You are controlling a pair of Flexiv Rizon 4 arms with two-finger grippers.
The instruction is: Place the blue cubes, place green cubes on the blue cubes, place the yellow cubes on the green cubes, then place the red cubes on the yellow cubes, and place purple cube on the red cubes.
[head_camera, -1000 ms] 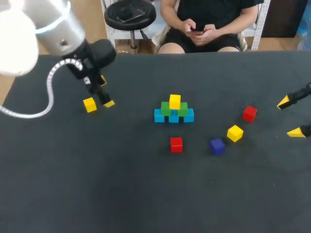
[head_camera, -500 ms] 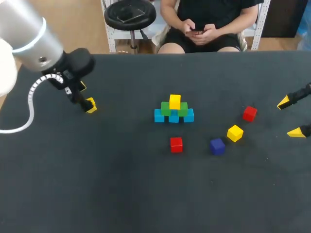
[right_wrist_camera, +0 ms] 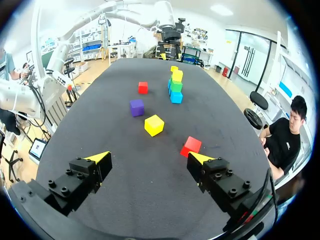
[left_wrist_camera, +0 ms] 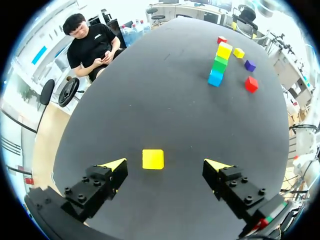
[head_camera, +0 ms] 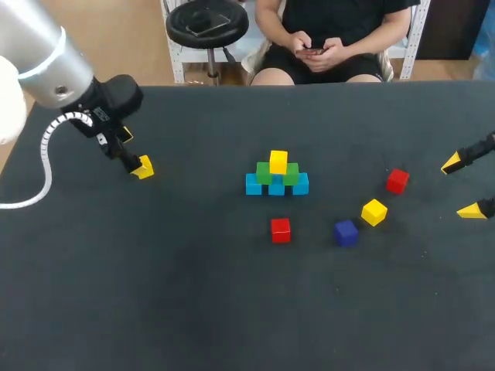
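Left gripper (left_wrist_camera: 166, 163) is at the upper left of the head view, fingers spread wide. A loose yellow cube (left_wrist_camera: 153, 159) sits on the table (head_camera: 193, 309) between them, and neither tip touches it. Right gripper (head_camera: 462, 186) is released too, holding nothing, over at the right edge. Mid-frame is the stack (head_camera: 277, 176): blue cubes (head_camera: 253, 185) at the bottom, green cubes (head_camera: 264, 173) on them and a top yellow cube (head_camera: 278, 161). Lower right of it, all apart, lie a far red cube (head_camera: 397, 180), a second yellow cube (head_camera: 373, 211), the purple cube (head_camera: 345, 232) and a near red cube (head_camera: 280, 229).
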